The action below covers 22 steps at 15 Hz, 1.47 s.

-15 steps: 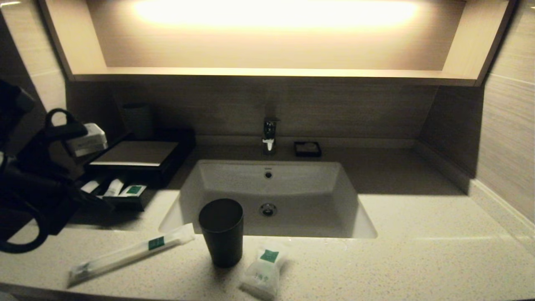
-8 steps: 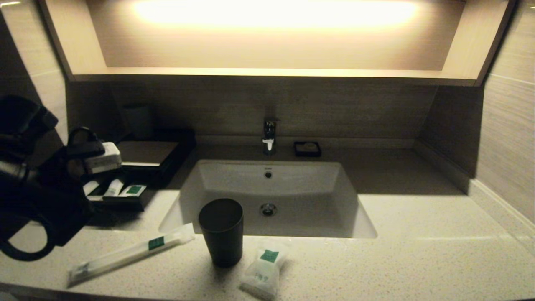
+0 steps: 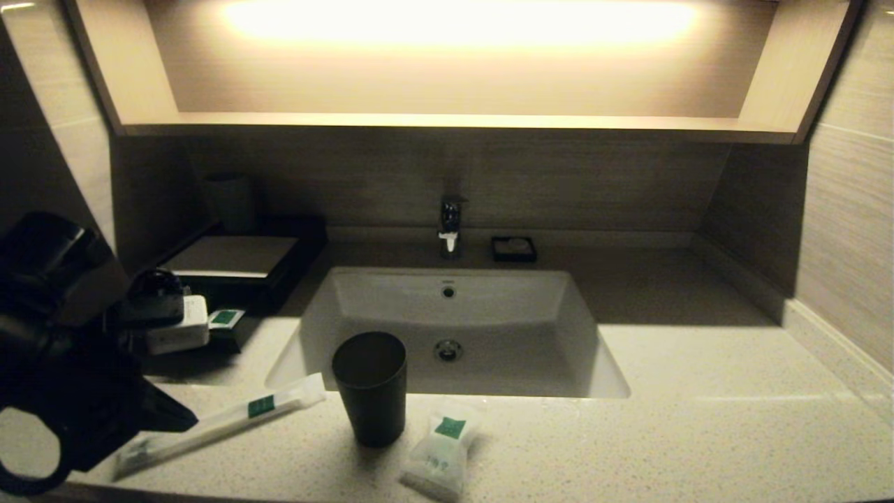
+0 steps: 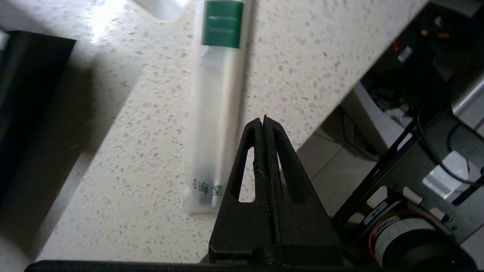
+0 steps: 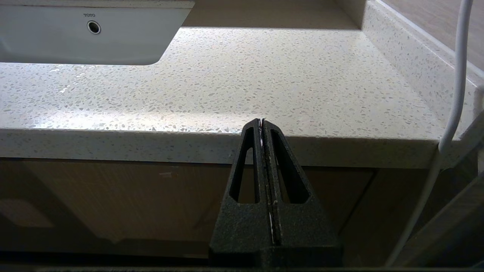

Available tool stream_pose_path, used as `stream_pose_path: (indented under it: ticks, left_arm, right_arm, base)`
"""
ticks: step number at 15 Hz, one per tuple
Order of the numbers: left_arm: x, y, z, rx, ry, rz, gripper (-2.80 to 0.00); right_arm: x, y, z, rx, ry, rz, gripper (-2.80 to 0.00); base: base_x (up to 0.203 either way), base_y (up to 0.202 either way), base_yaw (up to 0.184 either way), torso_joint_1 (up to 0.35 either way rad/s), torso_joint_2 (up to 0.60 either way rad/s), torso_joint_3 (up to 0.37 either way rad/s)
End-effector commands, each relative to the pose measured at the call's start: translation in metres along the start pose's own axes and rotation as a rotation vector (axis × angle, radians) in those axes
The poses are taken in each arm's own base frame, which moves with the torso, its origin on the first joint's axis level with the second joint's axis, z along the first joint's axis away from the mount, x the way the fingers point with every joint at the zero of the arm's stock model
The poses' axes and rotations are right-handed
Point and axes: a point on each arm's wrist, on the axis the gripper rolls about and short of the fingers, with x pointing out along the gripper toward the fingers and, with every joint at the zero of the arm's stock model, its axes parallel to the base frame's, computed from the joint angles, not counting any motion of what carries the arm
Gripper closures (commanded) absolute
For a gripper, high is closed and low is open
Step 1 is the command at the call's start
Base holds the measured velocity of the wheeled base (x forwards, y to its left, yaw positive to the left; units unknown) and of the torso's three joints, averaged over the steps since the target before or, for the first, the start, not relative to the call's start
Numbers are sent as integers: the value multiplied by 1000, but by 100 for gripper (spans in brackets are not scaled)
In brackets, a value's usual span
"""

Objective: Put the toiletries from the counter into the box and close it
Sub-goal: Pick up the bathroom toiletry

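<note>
The long stick packet [image 3: 216, 419] lies flat at 7 o'clock on the speckled counter [image 3: 698, 419]. The small white pouch [image 3: 440, 454] lies at 6. The black box [image 3: 230, 269] sits at 10, its drawer open.

Pale speckled stone counter [image 3: 698, 419] with sunken white rectangular basin [image 3: 447, 328] at centre; chrome tap [image 3: 450, 225] behind basin at 12 o'clock, small black square dish [image 3: 514, 249] just right of it; low black rectangular box [image 3: 237, 262] at 10 o'clock, its drawer pulled forward; dark tumbler cup [image 3: 370, 388] before basin at 6 o'clock; long clear-plastic stick packet [image 3: 230, 418] left of cup at 8 o'clock; small white pillow pouch [image 3: 440, 454] right of cup, nearer front edge.
</note>
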Motion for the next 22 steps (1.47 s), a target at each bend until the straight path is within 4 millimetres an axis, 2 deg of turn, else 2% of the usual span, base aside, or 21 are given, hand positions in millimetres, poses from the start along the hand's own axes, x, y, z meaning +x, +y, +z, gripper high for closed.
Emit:
stream_pose_path:
  ticks: [1,8,9,22]
  left_arm:
    - [7,3,-1,0,11,-23,0]
    - [30,21,9,37,10,-37,0]
    - [33,24,9,38,8,-34,-280]
    - [51,32,7,24,35,-79,-280]
  right_arm:
    - [0,0,0,-1,1,1,0]
    - [0,0,0,-1,1,1,0]
    - [0,0,0,-1,2,1,0]
    - [0,0,0,-1,2,1,0]
  base:
    - [0,0,0,0,0,0]
    - [0,0,0,0,0,0]
    - [0,0,0,0,0,0]
    - [0,0,0,0,0,0]
